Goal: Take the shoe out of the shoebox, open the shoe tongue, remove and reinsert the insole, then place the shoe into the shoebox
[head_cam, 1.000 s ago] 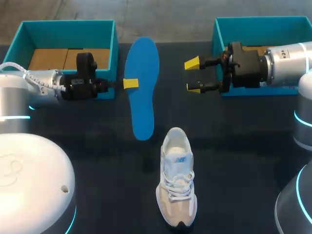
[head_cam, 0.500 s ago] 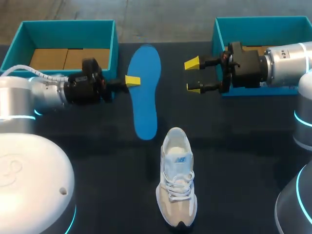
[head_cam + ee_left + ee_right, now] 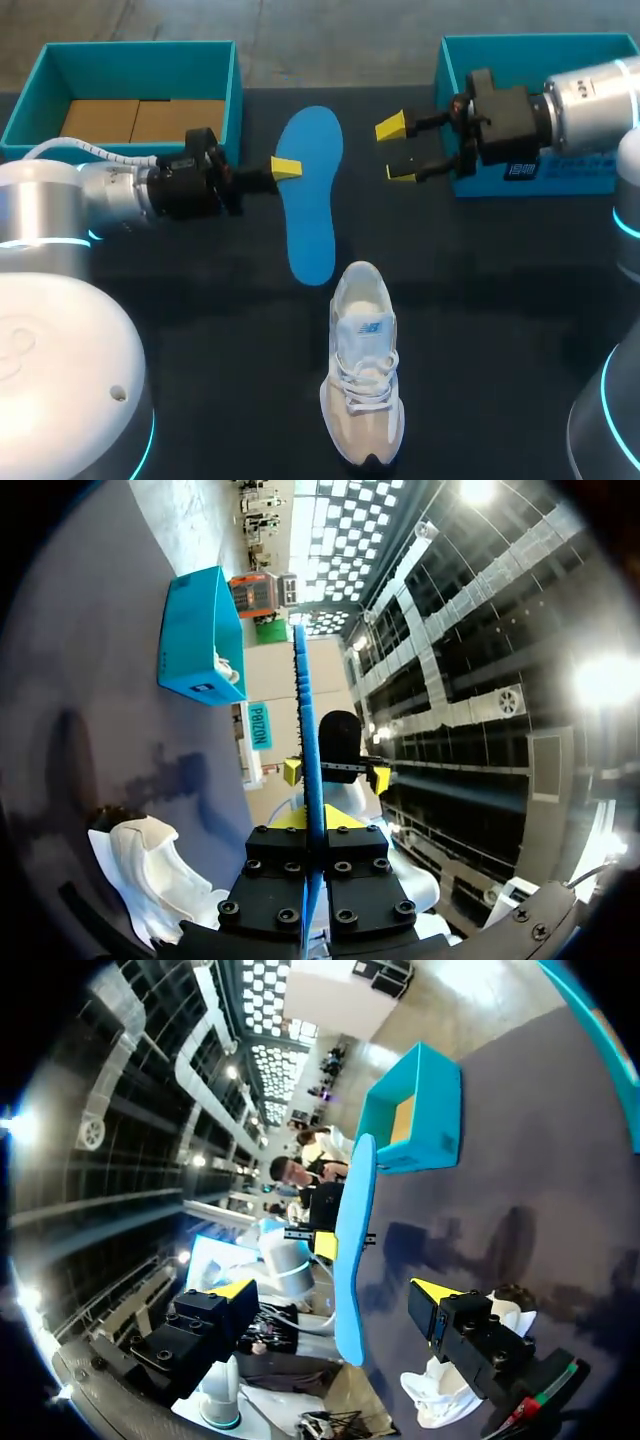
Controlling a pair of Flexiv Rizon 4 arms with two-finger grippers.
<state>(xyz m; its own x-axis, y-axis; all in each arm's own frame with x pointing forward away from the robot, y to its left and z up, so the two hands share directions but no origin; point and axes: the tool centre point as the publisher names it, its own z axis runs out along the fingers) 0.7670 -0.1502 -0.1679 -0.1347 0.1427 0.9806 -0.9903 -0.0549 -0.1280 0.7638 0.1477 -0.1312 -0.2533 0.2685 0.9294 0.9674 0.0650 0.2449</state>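
A blue insole (image 3: 311, 195) hangs over the dark table, pinched at its left edge by my left gripper (image 3: 286, 168), which is shut on it. In the left wrist view the insole (image 3: 305, 730) shows edge-on, running out from between my left gripper's (image 3: 311, 825) fingers. The white and beige shoe (image 3: 362, 375) stands upright on the table, just nearer than the insole's lower end. My right gripper (image 3: 396, 150) is open, a little to the right of the insole. In the right wrist view the insole (image 3: 352, 1240) stands ahead of my right gripper (image 3: 335, 1295), between its spread fingers, not touched.
A teal shoebox (image 3: 140, 46) with brown card inside sits at the back left behind my left arm. A second teal box (image 3: 446, 62) sits at the back right, under my right arm.
My left arm has carried the insole to the right and nearer the shoe. The right gripper has shifted slightly and stays open.
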